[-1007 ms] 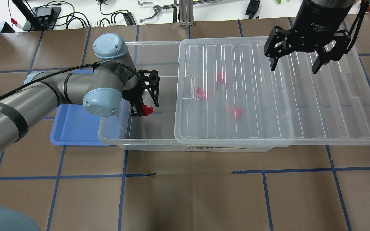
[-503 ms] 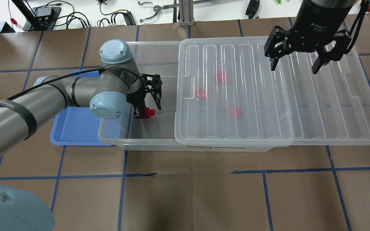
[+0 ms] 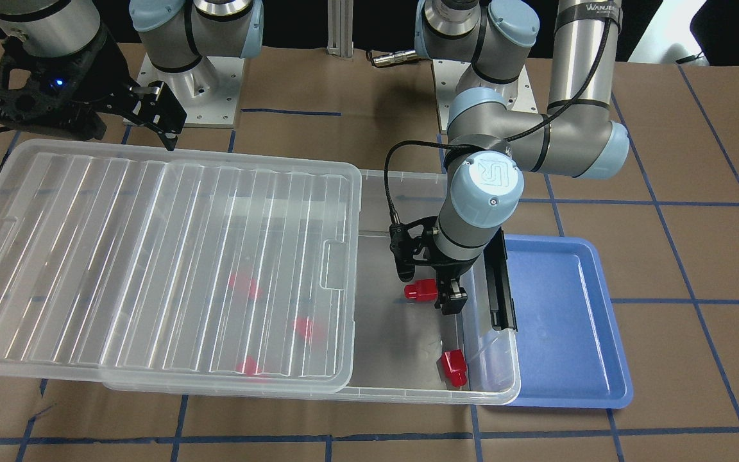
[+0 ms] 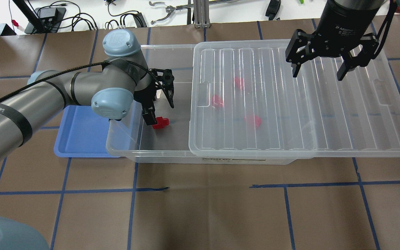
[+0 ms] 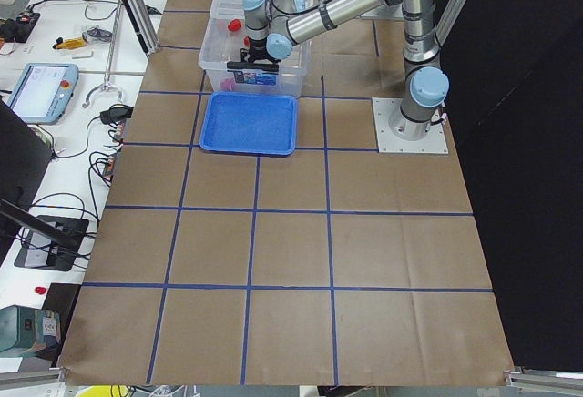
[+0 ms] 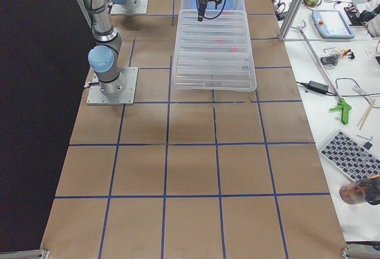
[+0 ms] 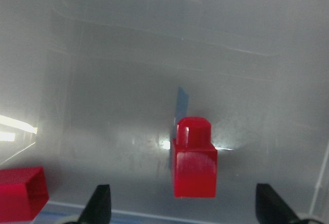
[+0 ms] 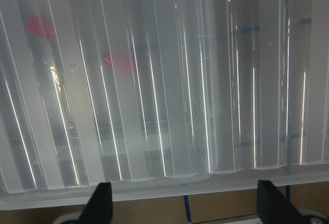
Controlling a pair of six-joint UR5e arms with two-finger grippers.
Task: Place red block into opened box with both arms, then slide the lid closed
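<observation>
Where the lid (image 4: 325, 114) leaves the box (image 4: 151, 151) uncovered, the red block (image 4: 160, 122) lies between the left gripper's (image 4: 160, 114) spread jaws, touching neither. The right gripper (image 4: 317, 76) hangs above the lid, jaws apart, empty.

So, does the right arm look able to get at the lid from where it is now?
Probably yes. The right gripper hangs open above the lid with nothing between them, and the left gripper is off at the box's uncovered end, clear of it.
</observation>
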